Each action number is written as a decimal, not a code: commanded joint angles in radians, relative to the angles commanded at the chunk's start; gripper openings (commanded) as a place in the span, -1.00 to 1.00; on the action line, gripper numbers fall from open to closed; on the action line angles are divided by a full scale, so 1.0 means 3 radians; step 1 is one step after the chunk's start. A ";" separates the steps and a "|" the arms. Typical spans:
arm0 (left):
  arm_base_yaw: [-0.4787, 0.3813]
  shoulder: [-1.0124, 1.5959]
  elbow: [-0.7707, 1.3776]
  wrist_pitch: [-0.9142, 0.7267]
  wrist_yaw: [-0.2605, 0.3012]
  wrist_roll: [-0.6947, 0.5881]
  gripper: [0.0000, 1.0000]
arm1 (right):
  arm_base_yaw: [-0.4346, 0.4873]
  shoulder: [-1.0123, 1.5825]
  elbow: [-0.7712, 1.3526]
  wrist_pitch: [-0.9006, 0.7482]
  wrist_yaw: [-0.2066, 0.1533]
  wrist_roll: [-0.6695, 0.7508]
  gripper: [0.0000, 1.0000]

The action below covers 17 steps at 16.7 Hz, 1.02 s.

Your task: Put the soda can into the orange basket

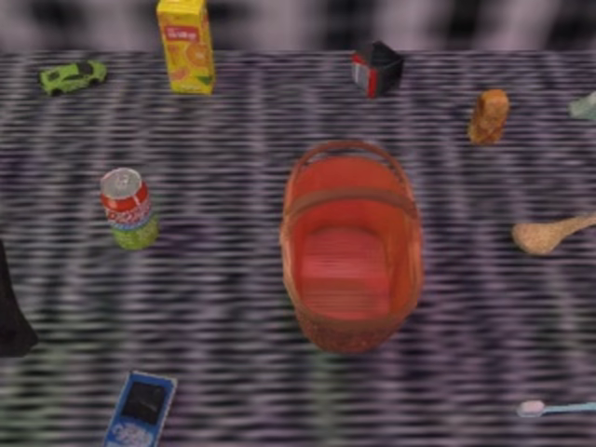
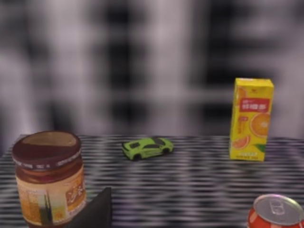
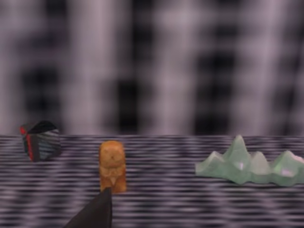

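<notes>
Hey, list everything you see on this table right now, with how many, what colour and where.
soda can: one, red and green, left side
basket: one, orange, centre, nothing in it
juice carton: one, yellow, far edge, left
toy car: one, green, far left corner
jar: one, brown lid, seen only in the left wrist view
phone: one, blue, near edge, left
cube: one, black and red, far edge
figurine: one, orange-brown, far right
wooden spoon: one, tan, right edge
toothbrush: one, light blue, near right corner
green glassy piece: one, pale green, far right edge
left arm: dark, left edge
</notes>
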 joint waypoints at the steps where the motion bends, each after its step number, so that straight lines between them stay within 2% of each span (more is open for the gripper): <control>1: 0.0000 0.0000 0.0000 0.0000 0.0000 0.0000 1.00 | 0.0000 0.0000 0.0000 0.0000 0.0000 0.0000 1.00; 4: -0.0015 0.0102 0.0098 -0.0077 0.0002 0.0042 1.00 | 0.0000 0.0000 0.0000 0.0000 0.0000 0.0000 1.00; 8: -0.0087 0.0730 0.0670 -0.0498 0.0004 0.0272 1.00 | 0.0000 0.0000 0.0000 0.0000 0.0000 0.0000 1.00; 17: -0.0339 0.3676 0.3131 -0.2030 0.0024 0.1119 1.00 | 0.0000 0.0000 0.0000 0.0000 0.0000 0.0000 1.00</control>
